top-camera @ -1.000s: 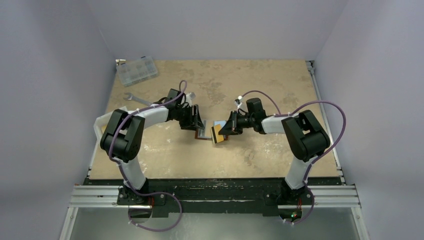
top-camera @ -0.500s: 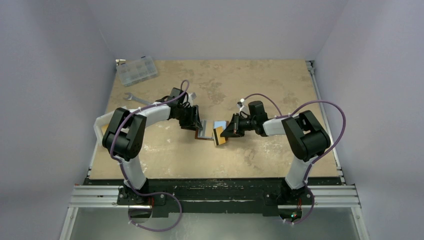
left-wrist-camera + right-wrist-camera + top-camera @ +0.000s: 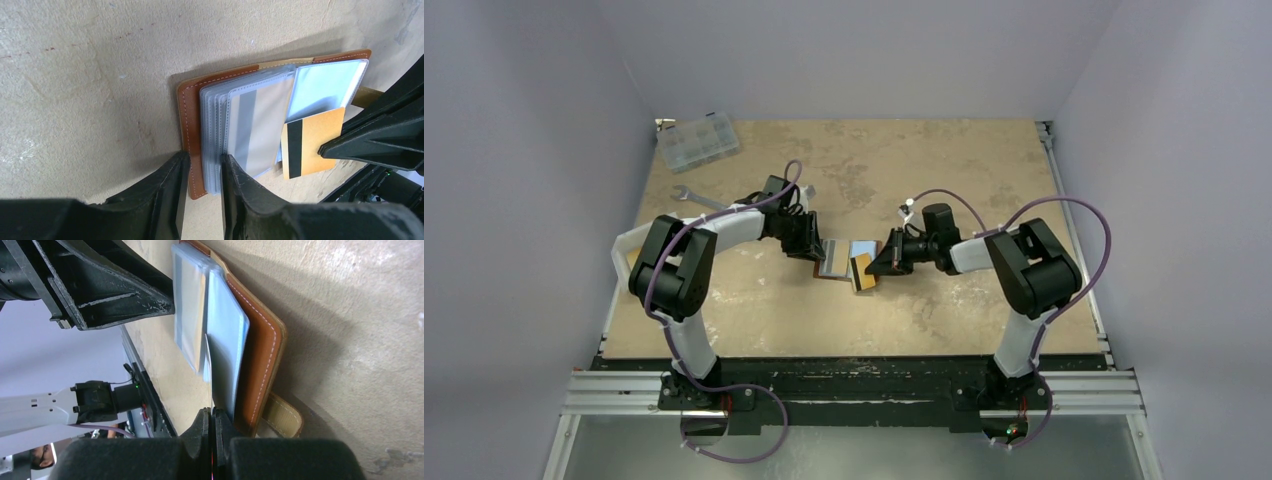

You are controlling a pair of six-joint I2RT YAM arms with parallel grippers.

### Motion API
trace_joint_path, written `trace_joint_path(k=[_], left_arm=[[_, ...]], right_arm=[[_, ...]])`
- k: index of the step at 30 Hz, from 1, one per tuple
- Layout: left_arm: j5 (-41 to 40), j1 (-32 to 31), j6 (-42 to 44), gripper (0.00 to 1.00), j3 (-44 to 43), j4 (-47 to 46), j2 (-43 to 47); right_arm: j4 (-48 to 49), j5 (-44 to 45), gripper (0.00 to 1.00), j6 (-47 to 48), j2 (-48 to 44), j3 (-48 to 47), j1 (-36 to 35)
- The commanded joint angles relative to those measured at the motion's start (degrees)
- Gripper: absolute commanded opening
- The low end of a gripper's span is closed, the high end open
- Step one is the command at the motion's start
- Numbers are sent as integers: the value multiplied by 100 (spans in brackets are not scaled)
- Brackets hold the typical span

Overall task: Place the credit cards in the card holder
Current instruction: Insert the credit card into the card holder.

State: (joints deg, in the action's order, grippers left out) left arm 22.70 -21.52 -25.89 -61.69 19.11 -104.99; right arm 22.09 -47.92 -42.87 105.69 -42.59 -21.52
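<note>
Orange, thin and stiff, the card [image 3: 312, 142] looks light and slippery, best pinched by its outer edge. The right gripper [image 3: 211, 416] is clamped on it there, reaching in low beside the open card holder [image 3: 190, 100] on the table [image 3: 75, 75]. The left gripper [image 3: 205, 162] narrowly straddles the holder's corner; I cannot tell if it is pinching.

White arm links [image 3: 729, 228], black joints [image 3: 1034, 268], purple cables [image 3: 1064, 201], black fingers [image 3: 165, 200]

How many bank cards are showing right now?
2. An orange-yellow card, pinched by the right gripper over the open card holder, and a light blue card partly covered by it. Others may be hidden in the sleeves.
</note>
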Motion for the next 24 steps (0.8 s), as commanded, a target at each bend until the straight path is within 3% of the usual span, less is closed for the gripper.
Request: trace_joint_path(k=[1,7,24], left_arm=[[-671,-2,257,29,234,286,-327],[-661,-2,275,28,270,295,-327],[-626,-2,273,27,279,286,-328]], right_arm=[[280,-47,0,-49,-318,114,15],[326,-19,0,-165,-555,132,10],[376,19,0,-198,153,-33,6]])
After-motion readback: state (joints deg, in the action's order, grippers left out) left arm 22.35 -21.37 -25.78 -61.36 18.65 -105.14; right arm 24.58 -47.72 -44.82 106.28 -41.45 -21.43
